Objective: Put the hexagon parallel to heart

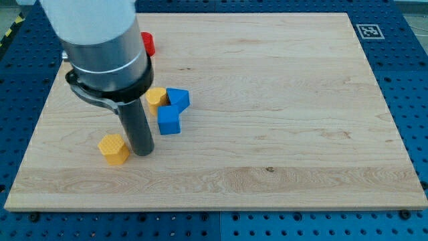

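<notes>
Camera view — pale wooden board (281,134) on blue pegboard (414,80); my tip (142,152) down, just beside yellow hexagon (114,148).

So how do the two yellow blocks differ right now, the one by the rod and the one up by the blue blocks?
The lower yellow block stands alone, just to the view's left of my tip; the upper yellow block sits against a blue block, with another blue block just below. The lower one shows fully and looks six-sided; the upper one shows beside the arm and looks rounded. Both are yellow and lie on the board.
</notes>
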Controlling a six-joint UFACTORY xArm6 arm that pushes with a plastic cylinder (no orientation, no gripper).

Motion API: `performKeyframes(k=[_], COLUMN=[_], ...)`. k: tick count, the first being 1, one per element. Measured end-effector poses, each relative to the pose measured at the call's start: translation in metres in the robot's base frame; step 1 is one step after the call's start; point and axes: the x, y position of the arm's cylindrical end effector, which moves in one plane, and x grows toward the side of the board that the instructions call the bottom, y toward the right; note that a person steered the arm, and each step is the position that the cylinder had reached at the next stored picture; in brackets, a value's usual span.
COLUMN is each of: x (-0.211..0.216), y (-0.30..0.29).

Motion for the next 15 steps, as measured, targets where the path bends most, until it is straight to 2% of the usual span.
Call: performKeyframes(k=[1, 5, 7, 10, 12, 15], x=[0.000, 0.054, 0.047, 0.001, 0.007, 0.010], y=[0.023, -0.018, -0.035, -0.036, -0.070, -0.074])
